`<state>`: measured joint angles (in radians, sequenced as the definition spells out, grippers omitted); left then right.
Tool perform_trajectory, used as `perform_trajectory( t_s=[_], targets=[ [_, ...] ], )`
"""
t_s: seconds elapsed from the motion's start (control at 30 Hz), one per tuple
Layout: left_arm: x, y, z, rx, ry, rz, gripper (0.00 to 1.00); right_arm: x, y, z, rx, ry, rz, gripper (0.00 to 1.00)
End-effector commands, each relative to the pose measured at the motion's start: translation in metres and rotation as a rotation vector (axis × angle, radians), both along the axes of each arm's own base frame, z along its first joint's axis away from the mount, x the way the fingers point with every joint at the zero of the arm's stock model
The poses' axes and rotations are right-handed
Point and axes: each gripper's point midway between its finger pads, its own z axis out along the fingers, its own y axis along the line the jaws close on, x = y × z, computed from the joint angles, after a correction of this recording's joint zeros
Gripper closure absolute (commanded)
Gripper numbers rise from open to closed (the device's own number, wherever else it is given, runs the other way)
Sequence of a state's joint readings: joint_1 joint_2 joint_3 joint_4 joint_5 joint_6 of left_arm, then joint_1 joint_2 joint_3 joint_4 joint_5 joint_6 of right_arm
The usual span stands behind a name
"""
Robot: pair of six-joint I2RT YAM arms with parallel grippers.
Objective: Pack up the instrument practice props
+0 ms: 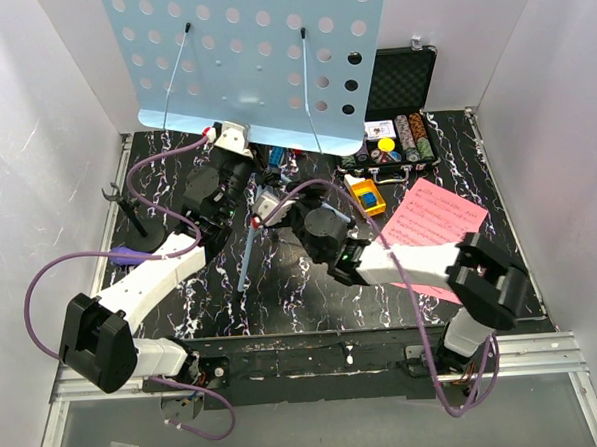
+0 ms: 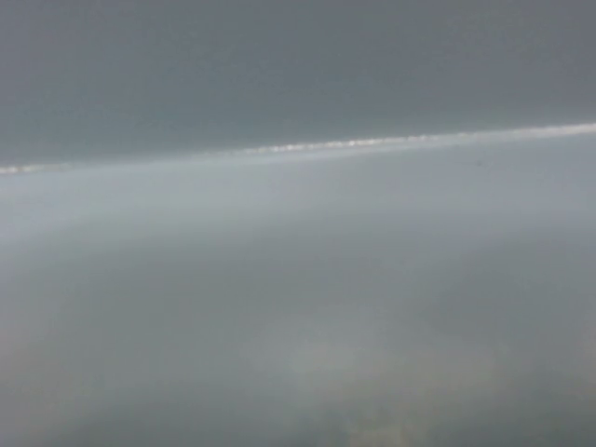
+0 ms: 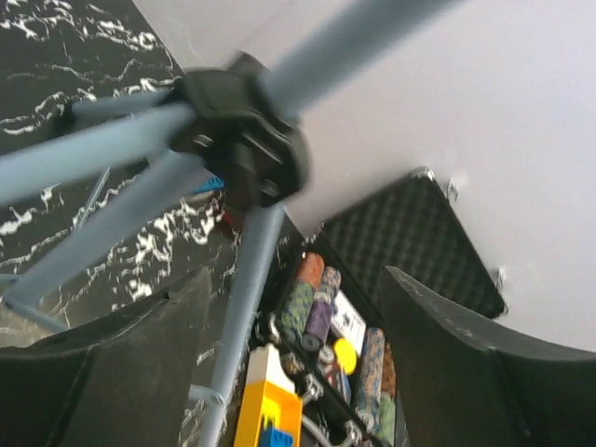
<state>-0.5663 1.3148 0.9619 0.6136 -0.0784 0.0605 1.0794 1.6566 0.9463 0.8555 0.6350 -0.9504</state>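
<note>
The light-blue perforated music stand (image 1: 250, 56) leans at the back of the table, and one thin leg (image 1: 248, 251) reaches toward me. My left gripper (image 1: 229, 137) is up at the plate's lower edge with its fingers hidden behind it. The left wrist view is nothing but grey blur. My right gripper (image 3: 296, 279) is open below the stand's black leg hub (image 3: 237, 140). One blue leg (image 3: 247, 307) runs between its fingers, close to the left one. Pink sheet-music pages (image 1: 434, 221) lie at the right. The purple microphone (image 1: 128, 256) and the black mic stand (image 1: 138, 217) are at the left.
An open black case of poker chips (image 1: 402, 88) stands at the back right, also visible beyond the right fingers as the case (image 3: 410, 233). A yellow toy (image 1: 367, 195) lies in front of it. White walls close in the sides and the back.
</note>
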Motion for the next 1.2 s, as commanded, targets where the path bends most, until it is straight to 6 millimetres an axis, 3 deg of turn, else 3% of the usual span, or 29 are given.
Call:
perform_trajectory(
  t_s=[0.0, 0.07, 0.23, 0.37, 0.47, 0.67, 0.77, 0.93, 1.0, 1.17],
  targets=[
    [0.003, -0.002, -0.050, 0.148, 0.101, 0.007, 1.00, -0.019, -0.032, 0.039, 0.248, 0.198, -0.045, 0.16],
    [0.003, -0.001, -0.050, 0.149, 0.099, 0.012, 1.00, -0.027, -0.037, 0.043, 0.300, 0.263, -0.049, 0.15],
    [0.004, 0.000, -0.048, 0.136, 0.099, 0.019, 1.00, -0.067, -0.030, 0.006, 0.460, 0.694, 0.017, 0.14],
    [0.003, 0.001, -0.043, 0.117, 0.096, 0.021, 1.00, -0.082, -0.026, -0.019, 0.727, 1.060, 0.026, 0.18],
    [0.001, 0.002, -0.036, 0.107, 0.088, 0.019, 1.00, -0.089, -0.014, -0.012, 0.960, 1.327, 0.133, 0.20],
    [-0.004, 0.004, -0.026, 0.086, 0.064, 0.015, 1.00, -0.068, -0.005, 0.029, 1.358, 1.556, 0.320, 0.19],
    [-0.004, 0.003, -0.026, 0.086, 0.062, 0.011, 1.00, -0.056, 0.003, 0.045, 1.452, 1.622, 0.360, 0.18],
    [-0.005, 0.004, -0.028, 0.086, 0.060, 0.009, 1.00, -0.038, 0.019, 0.058, 1.620, 1.759, 0.428, 0.22],
    [-0.006, 0.004, -0.029, 0.091, 0.061, 0.010, 1.00, -0.030, 0.027, 0.053, 1.650, 1.812, 0.427, 0.26],
    [-0.006, 0.006, -0.029, 0.101, 0.052, 0.017, 1.00, -0.017, 0.026, 0.051, 1.740, 1.792, 0.387, 0.31]
  ],
)
